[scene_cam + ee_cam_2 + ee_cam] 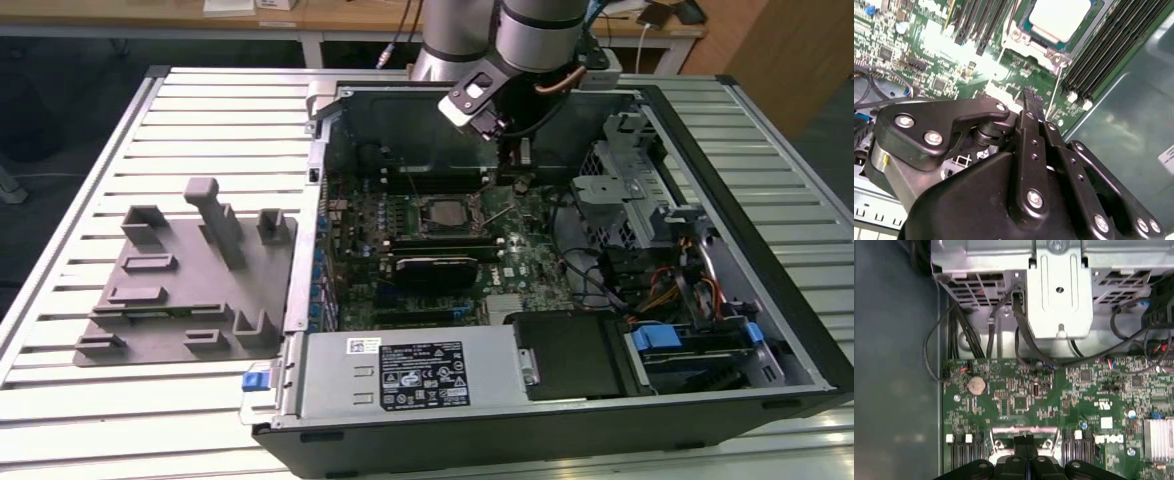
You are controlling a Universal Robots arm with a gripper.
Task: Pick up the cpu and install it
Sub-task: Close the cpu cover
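The cpu, a flat square chip with a pale silver top, lies inside the metal frame of the motherboard socket. My gripper hangs inside the open computer case, a short way to the exterior view's right of that socket and above the green motherboard. In both wrist views its two black fingers are pressed together with nothing visible between them. The gripper tip is apart from the cpu and does not touch it. The same tip also appears in the first wrist view.
The case walls enclose the board. A metal drive cage with black cables stands beside the gripper. A black block lies near the socket, and the power supply fills the front. A grey parts fixture rests on the slatted table.
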